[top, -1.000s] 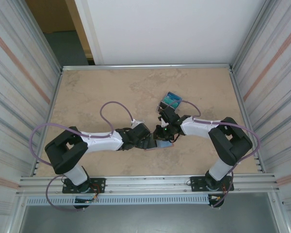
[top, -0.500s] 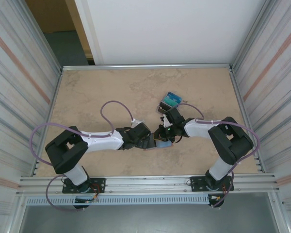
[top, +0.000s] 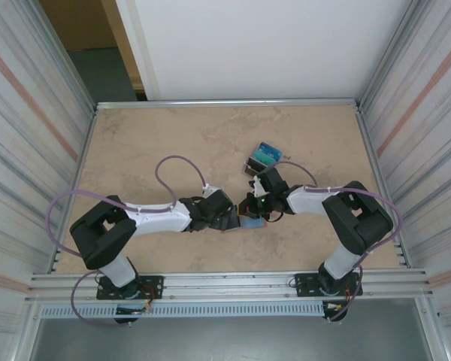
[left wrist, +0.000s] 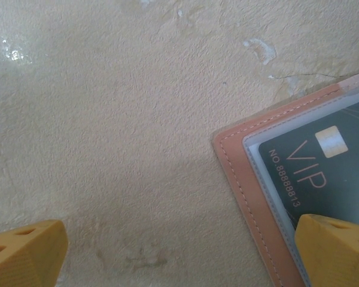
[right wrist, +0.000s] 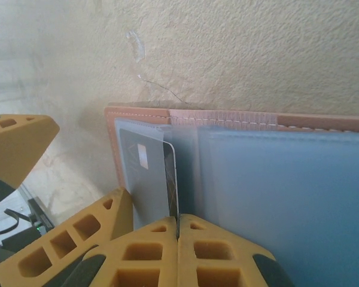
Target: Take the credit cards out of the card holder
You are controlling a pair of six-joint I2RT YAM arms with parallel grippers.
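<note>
I count two robot arms, the left arm (top: 146,216) and the right arm (top: 353,218). Each arm carries one pincer, so there are two: the left pincer (left wrist: 179,251) and the right pincer (right wrist: 178,236), each with two yellow fingers. On the one counter (top: 158,143) there is one pink card holder (left wrist: 239,173) and one clear plastic box (top: 264,156) with a blue top. Inside the holder I can count one dark credit card (left wrist: 323,173) for sure, with one chip on it.
</note>
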